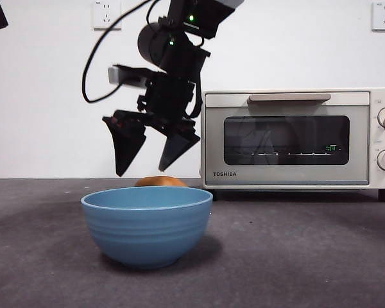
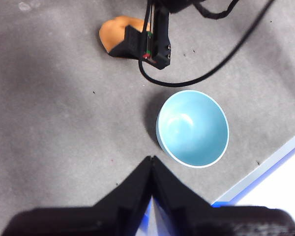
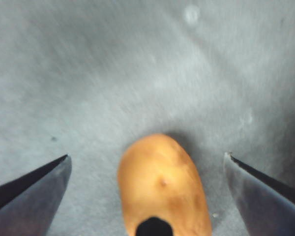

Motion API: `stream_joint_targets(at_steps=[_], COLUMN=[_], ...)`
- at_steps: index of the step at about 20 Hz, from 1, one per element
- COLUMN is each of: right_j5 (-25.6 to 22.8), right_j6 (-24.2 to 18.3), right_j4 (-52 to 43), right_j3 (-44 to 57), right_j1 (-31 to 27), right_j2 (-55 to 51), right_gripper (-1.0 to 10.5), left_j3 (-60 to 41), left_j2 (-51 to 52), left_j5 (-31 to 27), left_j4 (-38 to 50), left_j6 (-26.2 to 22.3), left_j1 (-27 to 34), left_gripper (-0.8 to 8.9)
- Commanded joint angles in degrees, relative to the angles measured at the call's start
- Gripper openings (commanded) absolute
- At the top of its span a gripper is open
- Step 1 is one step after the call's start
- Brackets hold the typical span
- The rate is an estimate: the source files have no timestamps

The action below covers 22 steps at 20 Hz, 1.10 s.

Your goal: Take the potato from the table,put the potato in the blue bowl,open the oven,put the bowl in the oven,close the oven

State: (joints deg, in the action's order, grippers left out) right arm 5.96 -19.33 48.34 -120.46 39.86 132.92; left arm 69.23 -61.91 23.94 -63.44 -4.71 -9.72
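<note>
Nearest, we are logging the bowl (image 1: 147, 224): blue, upright, empty, standing on the grey worktop (image 1: 308, 256). Behind it, we are seeing the potato (image 1: 160, 182) lying on the worktop, only its top showing over the rim. Above it, the right gripper (image 1: 151, 144) is hanging with fingers spread wide, the potato below them and untouched. The left gripper (image 2: 151, 162) is waiting high, fingers pressed together. Farthest, the oven (image 1: 295, 138) is standing with its door closed.

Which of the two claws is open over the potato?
The right claw: its jaws are spread wide above the potato. The left claw is shut, away from it.
</note>
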Motion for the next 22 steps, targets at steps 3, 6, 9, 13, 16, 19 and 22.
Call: stream_joint_targets(at_steps=[3,6,9,13,16,19,22], right_j5=[-0.04,-0.02,-0.55,-0.92,-1.07,-2.67,-4.74], right_j6=[-0.52,-0.39,-0.39,-0.09,0.81,0.5,1.27], right_j4=[1.46,1.11,0.94,1.14,1.44,3.41,3.67], right_j3=[0.0,0.15,0.31,0.33,0.33,0.33,0.31], right_j1=[-0.24,-0.9,-1.05,-1.22,-1.29,-1.29,-1.29], right_j2=[1.86,2.38,3.8,4.96,5.18,5.2,5.2], right_gripper=[6.9,6.9,6.9,6.8,3.5,-0.1,-0.1], left_j3=[-0.04,-0.04,-0.04,-0.04,-0.04,-0.04,-0.04], left_j2=[-0.02,-0.02,-0.02,-0.02,-0.02,-0.02,-0.02], left_j5=[0.02,0.04,0.04,0.04,0.02,0.02,0.04], left_j4=[-0.39,-0.81,-1.49,-1.49,-1.18,-1.14,-0.37], left_j6=[-1.53,-1.53,-1.57,-1.92,-1.92,-1.92,-1.9], left_j1=[-0.13,-0.13,-0.13,-0.13,-0.13,-0.13,-0.13], left_gripper=[-0.05,-0.05,-0.05,-0.05,-0.05,-0.05,-0.05])
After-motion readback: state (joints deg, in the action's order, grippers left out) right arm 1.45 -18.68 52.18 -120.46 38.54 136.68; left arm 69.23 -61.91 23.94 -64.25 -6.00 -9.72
